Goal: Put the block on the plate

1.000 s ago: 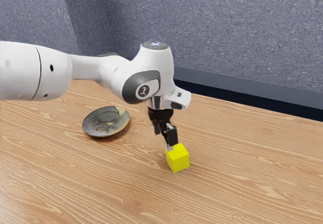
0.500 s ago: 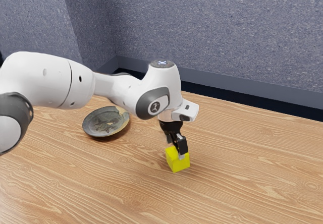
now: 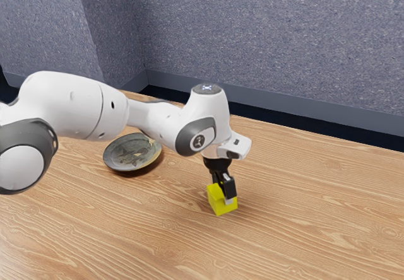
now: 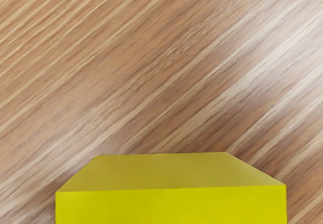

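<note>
The block [image 3: 216, 205] sits low in the exterior view, just right of its middle. The gripper [image 3: 223, 193] is down at it; I can't tell if it's open or shut. Squeeze evenly, lift straight, then go to the plate [image 3: 132, 152], on the exterior view's left.

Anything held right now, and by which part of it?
Cannot be told: the gripper is down at the yellow block, but contact from both sides isn't clear.
</note>
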Motion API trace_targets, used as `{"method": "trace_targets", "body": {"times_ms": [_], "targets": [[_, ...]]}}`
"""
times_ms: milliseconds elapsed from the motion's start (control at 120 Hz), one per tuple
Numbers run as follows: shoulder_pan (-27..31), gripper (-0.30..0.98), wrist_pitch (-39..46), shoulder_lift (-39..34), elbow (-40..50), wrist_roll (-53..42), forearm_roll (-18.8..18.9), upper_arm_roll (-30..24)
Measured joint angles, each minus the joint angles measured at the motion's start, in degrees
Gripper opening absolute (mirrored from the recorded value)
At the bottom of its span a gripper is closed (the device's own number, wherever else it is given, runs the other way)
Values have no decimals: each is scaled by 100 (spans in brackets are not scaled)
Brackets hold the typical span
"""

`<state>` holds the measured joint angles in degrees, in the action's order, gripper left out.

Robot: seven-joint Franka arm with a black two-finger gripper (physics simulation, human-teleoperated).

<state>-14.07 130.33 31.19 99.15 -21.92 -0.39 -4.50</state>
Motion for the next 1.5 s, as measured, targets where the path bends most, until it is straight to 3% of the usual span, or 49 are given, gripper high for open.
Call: {"method": "trace_targets", "body": {"times_ms": [433, 775, 1500], "targets": [[1, 41, 48, 67, -7, -44, 8, 2], [58, 39, 42, -238, 26, 19, 72, 4], [1326, 40, -343, -477, -131, 69, 624, 14]]}}
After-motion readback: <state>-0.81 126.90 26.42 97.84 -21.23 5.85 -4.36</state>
